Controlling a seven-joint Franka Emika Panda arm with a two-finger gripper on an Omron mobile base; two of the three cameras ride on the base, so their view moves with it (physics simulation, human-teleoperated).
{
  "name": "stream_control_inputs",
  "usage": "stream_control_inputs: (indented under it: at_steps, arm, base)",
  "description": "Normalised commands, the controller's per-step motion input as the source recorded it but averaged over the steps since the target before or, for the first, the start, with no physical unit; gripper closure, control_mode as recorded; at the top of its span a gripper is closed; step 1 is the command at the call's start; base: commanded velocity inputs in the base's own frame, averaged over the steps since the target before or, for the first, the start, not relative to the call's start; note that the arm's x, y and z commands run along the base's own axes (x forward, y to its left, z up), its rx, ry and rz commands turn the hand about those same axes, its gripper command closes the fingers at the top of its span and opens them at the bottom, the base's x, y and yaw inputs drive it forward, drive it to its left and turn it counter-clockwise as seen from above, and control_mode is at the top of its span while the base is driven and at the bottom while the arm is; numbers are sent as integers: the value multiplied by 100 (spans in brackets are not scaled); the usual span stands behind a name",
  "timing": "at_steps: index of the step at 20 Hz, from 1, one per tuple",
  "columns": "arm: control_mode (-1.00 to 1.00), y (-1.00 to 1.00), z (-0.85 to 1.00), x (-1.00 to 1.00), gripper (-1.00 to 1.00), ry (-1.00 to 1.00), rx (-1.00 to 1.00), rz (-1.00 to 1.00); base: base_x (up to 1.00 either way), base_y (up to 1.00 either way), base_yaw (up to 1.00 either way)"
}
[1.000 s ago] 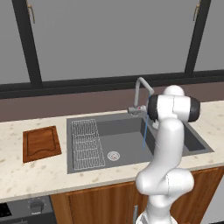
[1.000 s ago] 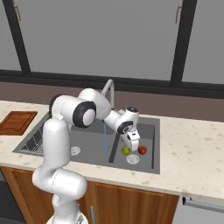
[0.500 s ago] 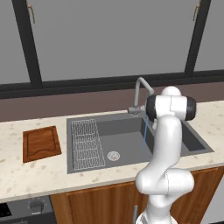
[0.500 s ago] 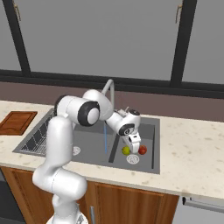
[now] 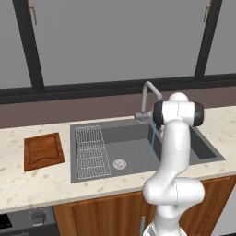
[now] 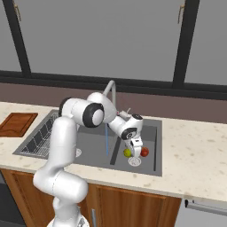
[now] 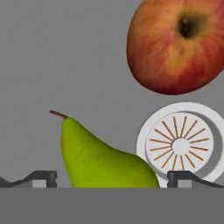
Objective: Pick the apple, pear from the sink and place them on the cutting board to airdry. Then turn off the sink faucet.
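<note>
Hand view has the fingers [image 7: 112, 179] spread wide either side of the pear [image 7: 103, 159], apple [image 7: 178, 43] just beyond, drain [image 7: 179, 142] beside it in the sink [image 6: 146, 131].

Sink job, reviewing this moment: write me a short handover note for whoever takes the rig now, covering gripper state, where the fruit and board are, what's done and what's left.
Gripper: open, holding nothing, lowered into the sink's smaller side compartment; in the hand view the pear sits between the fingertips.
Pear: lying on the basin floor beside the round drain.
Apple: also on the basin floor, next to the pear, apart from the gripper.
Cutting board: on the counter on the far side of the sink from the fruit, nothing on it.
Sink faucet: water running.
Done: nothing placed yet.
Left: grasp the pear, move it to the board, then the apple, then shut off the faucet.
</note>
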Motion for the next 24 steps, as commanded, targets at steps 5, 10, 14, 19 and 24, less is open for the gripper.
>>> stream_control_inputs:
  at_steps: [5, 10, 14, 19, 24]
  arm:
    - [-100, 4, -24, 1, 100, 6, 1, -5]
    - [-100, 0, -7, -3, 100, 2, 1, -6]
    - [-100, -1, 0, -10, 100, 0, 1, -4]
    - [-100, 0, 11, -19, 100, -1, 0, 0]
    - [-100, -1, 40, -23, 100, -4, 0, 0]
  base:
    - [0, 0, 0]
    - [0, 0, 0]
    - [0, 0, 0]
    - [0, 0, 0]
    - [0, 0, 0]
